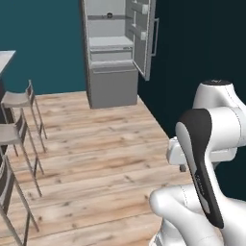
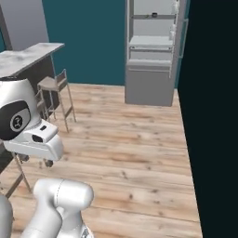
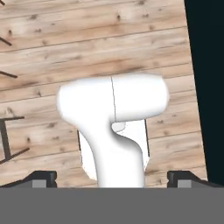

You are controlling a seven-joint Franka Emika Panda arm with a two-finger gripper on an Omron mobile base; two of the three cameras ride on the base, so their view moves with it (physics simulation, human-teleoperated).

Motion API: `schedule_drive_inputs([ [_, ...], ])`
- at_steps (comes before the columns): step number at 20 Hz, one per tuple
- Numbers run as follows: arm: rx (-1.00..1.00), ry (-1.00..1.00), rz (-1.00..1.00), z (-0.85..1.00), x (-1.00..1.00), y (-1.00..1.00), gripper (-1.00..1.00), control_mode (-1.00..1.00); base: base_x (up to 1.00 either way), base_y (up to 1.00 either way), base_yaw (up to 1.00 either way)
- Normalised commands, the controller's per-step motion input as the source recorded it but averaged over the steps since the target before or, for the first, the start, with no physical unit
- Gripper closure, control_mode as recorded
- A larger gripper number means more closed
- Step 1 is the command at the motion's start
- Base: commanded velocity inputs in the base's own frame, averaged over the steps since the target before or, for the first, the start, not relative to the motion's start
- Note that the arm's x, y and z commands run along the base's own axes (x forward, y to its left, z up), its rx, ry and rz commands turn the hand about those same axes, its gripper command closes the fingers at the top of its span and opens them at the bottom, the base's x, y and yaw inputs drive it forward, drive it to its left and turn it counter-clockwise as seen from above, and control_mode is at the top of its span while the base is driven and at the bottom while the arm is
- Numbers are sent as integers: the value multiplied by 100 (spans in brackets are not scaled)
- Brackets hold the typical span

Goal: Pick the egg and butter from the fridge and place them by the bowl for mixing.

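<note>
The fridge (image 1: 115, 53) stood open at the far end of the wood floor (image 1: 96, 153), well apart from the robot, with something small and dark on an upper shelf, too tiny to name. The gripper (image 3: 112, 177) pointed down at the floor, jaws spread wide and holding nothing. I judged the base had to drive straight ahead before any reach.

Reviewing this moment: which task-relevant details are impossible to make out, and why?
- Fridge contents, both base views: too far and small; one dark speck on an upper shelf is unidentifiable.
- Counter, right base view: cut off by the left edge, so its far end is hidden.
- Gripper fingertips, hand view: barely showing at the bottom.
</note>
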Motion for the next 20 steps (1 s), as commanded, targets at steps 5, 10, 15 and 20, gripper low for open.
schedule_drive_inputs([
  [5,0,0,0,0,0,0,-100,100,100,11,-18],
  [10,0,0,0,0,0,0,-100,100,100,6,-17],
  [15,0,0,0,0,0,0,-100,100,100,3,-6],
  [20,0,0,0,0,0,0,-100,100,100,1,0],
])
